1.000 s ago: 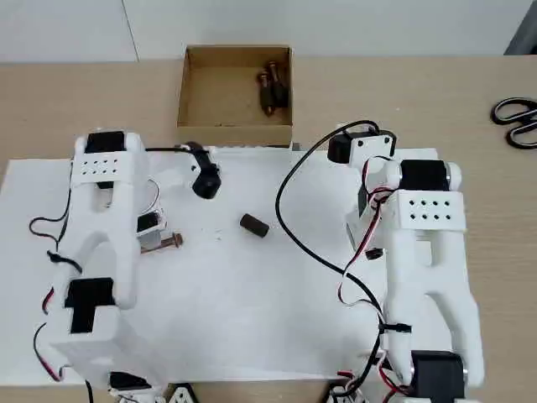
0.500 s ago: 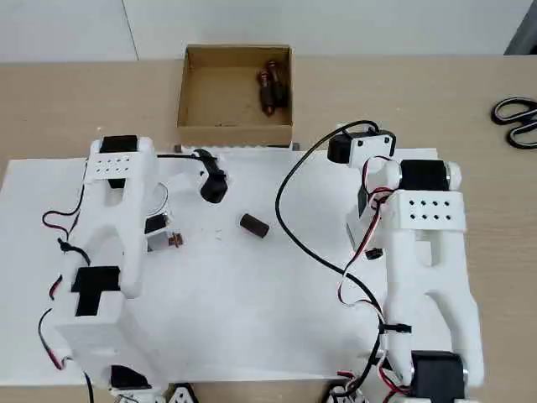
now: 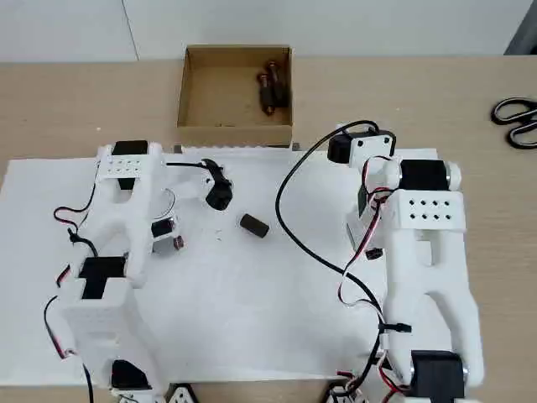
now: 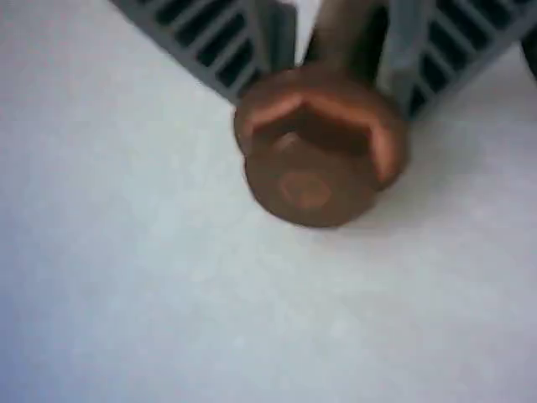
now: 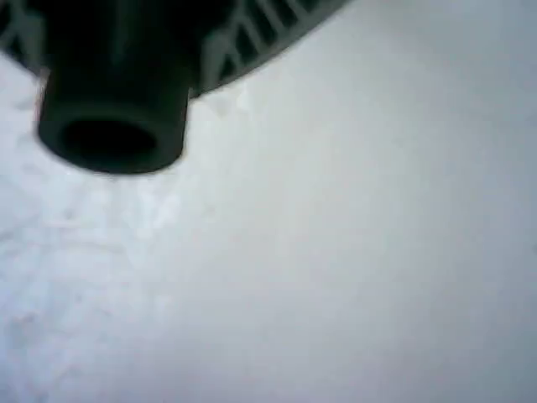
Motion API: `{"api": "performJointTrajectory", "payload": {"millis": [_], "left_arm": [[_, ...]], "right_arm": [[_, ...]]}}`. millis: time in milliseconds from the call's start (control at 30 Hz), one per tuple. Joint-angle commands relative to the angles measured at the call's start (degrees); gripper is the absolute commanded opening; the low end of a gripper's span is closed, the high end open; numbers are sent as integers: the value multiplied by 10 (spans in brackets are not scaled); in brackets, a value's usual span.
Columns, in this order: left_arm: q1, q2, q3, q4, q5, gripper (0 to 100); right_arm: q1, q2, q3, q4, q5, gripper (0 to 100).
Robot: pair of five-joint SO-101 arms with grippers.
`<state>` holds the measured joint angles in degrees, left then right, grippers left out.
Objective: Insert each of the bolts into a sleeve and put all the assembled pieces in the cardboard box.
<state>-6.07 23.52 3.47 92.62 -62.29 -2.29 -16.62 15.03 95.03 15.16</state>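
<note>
The left gripper [image 4: 327, 75] is closed on the shank of a copper-coloured bolt [image 4: 319, 159]. The bolt's hexagonal head projects past the ribbed fingers [image 4: 210, 50], over the white sheet [image 3: 252, 311] on the arms' side of the cardboard box [image 3: 235, 133]. The right gripper [image 5: 117, 50] clamps a black sleeve [image 5: 113, 117] over the same sheet. A loose sleeve [image 3: 253, 225] lies on the sheet near the box's front wall. Assembled pieces [image 3: 273, 84] rest inside the box, against its right wall.

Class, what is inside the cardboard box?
Brown assembled pieces lie bunched in the far right corner of the cardboard box; the floor beside them looks bare. They overlap, so their count is unclear.
</note>
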Motion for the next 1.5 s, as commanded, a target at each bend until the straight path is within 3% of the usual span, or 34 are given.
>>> {"api": "performJointTrajectory", "payload": {"millis": [0,233,467,700,1067,1267,1467], "left_arm": [[3,6,-1,-25,-3,79],[3,9,0,-59,1,5],[-1,23,-3,-60,17,6],[0,-69,-4,-46,28,6],[10,-294,-4,-43,170,6],[9,-367,-5,-43,312,6],[14,-456,0,-83,336,6]], "right_arm": [[6,-16,-3,-3,6,4],[5,-21,-3,-4,6,4],[2,-22,-7,-3,6,4],[1,-44,-62,7,3,3],[-58,-205,-24,9,3,3],[-63,-293,10,7,6,2],[-60,-374,84,-5,2,2]]}}
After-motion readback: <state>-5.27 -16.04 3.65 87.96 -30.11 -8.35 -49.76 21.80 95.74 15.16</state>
